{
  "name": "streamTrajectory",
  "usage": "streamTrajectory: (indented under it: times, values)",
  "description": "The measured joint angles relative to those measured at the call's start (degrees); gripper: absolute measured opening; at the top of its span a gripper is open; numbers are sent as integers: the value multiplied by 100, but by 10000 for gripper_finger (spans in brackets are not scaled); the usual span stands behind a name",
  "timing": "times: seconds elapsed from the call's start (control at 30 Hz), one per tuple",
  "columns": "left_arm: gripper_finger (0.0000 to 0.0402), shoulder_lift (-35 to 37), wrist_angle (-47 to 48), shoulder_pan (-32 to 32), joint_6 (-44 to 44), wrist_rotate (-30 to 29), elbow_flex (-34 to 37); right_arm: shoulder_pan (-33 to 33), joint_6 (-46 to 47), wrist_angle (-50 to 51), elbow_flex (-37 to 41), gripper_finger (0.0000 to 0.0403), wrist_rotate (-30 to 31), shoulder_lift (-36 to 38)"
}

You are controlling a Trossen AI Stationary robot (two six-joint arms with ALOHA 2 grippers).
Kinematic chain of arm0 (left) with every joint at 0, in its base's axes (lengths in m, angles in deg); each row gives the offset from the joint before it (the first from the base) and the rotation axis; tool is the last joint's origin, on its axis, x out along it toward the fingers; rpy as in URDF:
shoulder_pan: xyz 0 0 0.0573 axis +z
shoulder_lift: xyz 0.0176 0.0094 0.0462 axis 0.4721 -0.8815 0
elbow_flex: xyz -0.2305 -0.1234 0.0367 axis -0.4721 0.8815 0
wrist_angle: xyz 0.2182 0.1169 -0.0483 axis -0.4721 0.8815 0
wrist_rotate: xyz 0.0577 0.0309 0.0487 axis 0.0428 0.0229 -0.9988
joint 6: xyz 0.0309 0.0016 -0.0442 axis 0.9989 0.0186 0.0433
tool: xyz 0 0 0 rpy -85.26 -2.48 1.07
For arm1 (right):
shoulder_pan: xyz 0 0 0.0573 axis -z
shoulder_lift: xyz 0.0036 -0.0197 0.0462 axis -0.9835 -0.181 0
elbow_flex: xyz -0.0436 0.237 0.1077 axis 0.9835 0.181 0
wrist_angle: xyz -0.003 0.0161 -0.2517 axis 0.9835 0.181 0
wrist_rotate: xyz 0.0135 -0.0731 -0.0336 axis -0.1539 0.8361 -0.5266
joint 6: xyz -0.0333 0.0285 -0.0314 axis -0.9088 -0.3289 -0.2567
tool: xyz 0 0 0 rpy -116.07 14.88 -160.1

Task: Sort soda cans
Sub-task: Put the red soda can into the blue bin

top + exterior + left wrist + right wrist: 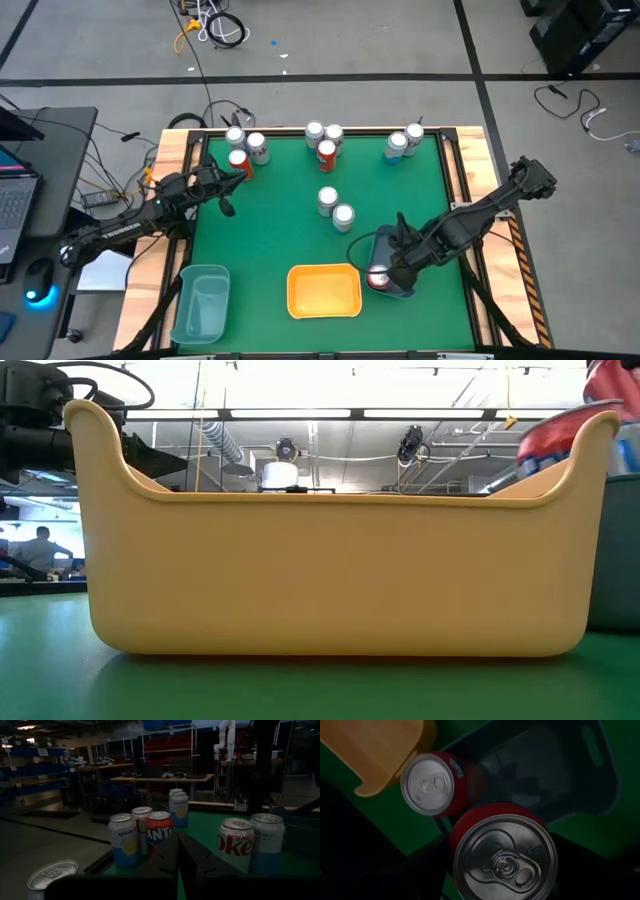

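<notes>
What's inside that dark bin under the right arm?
One red can stands in the dark bin. The right gripper holds a second red can above it. That arm hides part of the bin's floor from above.

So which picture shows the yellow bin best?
The high view: the whole yellow bin shows from above, empty, between the teal bin and the right gripper. The low view shows only its near wall, filling the picture. The right wrist view catches one corner. The left wrist view doesn't show it.
</notes>
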Motion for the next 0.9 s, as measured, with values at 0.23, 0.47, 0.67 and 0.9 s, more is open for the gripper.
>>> streamTrajectory:
  times: [0.23, 0.47, 0.67, 0.9]
  values:
    - [12, 2, 2, 1, -17, -13, -7, -24, -5, -341, 247, 288, 13, -99]
    - [12, 2, 11, -1, -88, -21, -11, -30, -44, -349, 409, 288, 29, -108]
    - [12, 2, -1, 1, -92, -20, -11, -147, -34, -779, 714, 288, 73, -114]
    - [12, 1, -9, 1, -95, -20, -11, -203, 14, -990, 884, 288, 85, -128]
